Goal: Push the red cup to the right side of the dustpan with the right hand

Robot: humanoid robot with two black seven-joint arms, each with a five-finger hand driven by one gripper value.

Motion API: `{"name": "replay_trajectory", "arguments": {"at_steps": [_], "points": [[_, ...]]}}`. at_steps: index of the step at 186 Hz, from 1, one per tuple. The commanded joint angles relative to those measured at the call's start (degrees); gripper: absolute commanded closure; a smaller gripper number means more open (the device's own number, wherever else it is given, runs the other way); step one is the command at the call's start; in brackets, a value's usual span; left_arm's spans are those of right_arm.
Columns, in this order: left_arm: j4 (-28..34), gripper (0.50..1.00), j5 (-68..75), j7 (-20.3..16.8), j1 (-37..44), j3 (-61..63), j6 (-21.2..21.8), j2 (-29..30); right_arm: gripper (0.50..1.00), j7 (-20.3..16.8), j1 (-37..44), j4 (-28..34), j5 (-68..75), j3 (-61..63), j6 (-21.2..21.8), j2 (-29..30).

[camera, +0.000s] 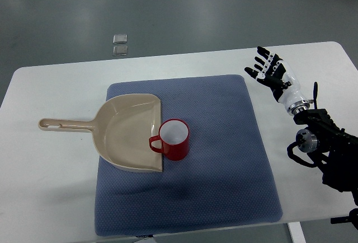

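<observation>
- On the left of the white desk (50, 159) we see the beige dustpan (126, 134), its handle pointing left and its wide mouth edge facing right, the pan resting partly on the blue-grey mat (224, 159).
- Just beside that mouth edge stands the red cup (174, 139), upright and empty, with a pale interior. Its handle points left and seems to touch or overlap the dustpan's lip; the body sits on the mat.
- We judge the cup light and rigid, probably plastic or enamel, so it should slide under a modest push. The textured mat may drag at its base, and a push high on the wall could tip it.
- We would contact it low on the wall, on the side away from where it must travel, rather than on the handle, which would make it spin.
- Far right, above the bare desk past the mat's edge, hangs the right robot hand (272, 74), fingers spread wide, holding nothing, well apart from the cup.
- We see no left arm.
</observation>
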Motion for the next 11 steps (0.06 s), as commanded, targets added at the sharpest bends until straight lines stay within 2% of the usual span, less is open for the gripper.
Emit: {"name": "replay_trajectory", "arguments": {"at_steps": [1, 11], "points": [[0.0, 0.5, 0.0, 0.0, 0.0, 0.0, 0.0, 0.0, 0.574, 0.0, 0.0, 0.1, 0.0, 0.0, 0.3, 0.0], [0.0, 0.5, 0.0, 0.0, 0.0, 0.0, 0.0, 0.0, 0.574, 0.0, 0.0, 0.1, 0.0, 0.0, 0.1, -0.1]]}}
